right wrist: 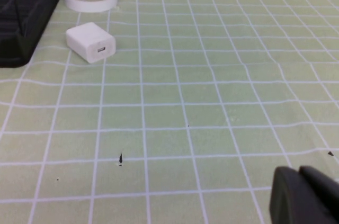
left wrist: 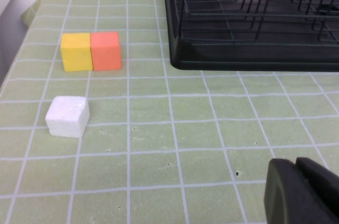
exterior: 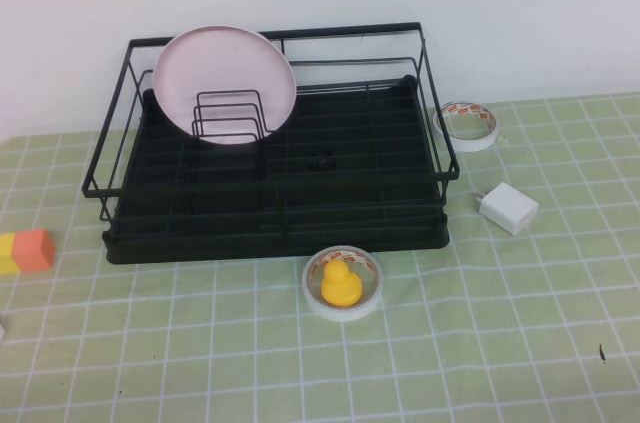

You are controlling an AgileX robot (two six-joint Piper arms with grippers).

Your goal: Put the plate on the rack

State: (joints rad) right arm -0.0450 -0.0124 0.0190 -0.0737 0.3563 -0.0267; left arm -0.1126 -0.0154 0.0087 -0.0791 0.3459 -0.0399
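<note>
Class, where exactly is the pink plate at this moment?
In the high view, the plate stands on edge in the rack, at its rear left among the upright loops. Both tools, left and right, are away over the mat.

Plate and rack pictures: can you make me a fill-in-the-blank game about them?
1. The plate stands in the ____, behind the upright loops.
2. The yellow duck sits inside a ____ ring in front of the rack.
3. Next to the orange block is a ____ block.
4. The charger is colored ____.

The left gripper and right gripper show only in their wrist views, well above the mat.

Missing words: rack; tape; yellow; white
</note>
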